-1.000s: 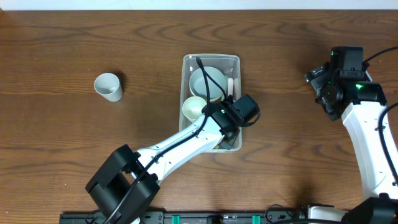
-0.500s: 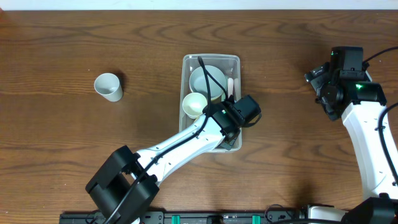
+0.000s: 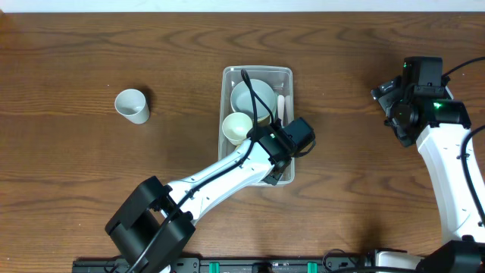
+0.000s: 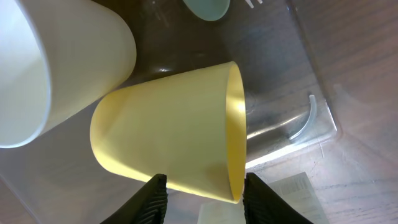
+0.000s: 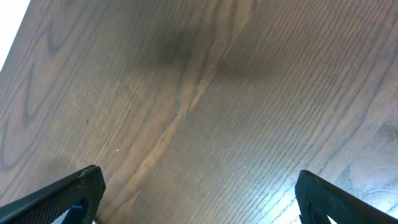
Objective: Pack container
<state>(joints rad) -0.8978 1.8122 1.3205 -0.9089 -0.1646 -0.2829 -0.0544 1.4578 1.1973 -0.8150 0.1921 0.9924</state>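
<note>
The left gripper [image 4: 204, 190] is open around a yellow cup's edge inside the container [image 3: 258, 70]; the right gripper [image 5: 199, 199] hangs wide apart above the table [image 5: 186, 93].

**Table [image 3: 91, 189]:** the container [image 3: 258, 72] sits at centre.

**Inside the container:**
- The bowl [image 3: 254, 98] is at the far end.
- The inner cup [image 3: 237, 127] is just nearer, by the left wall, close against the bowl.
- A utensil [image 3: 280, 105], type not determinable, lies along the right wall.

**Left gripper [image 4: 202, 186]:** over the container's near right part, with the side of a second, yellow cup between its fingers.

**Outer cup [image 3: 132, 105]:** stands on the table, well left of the container.

**Right gripper [image 5: 196, 193]:** above bare table, well right of the container.
</note>
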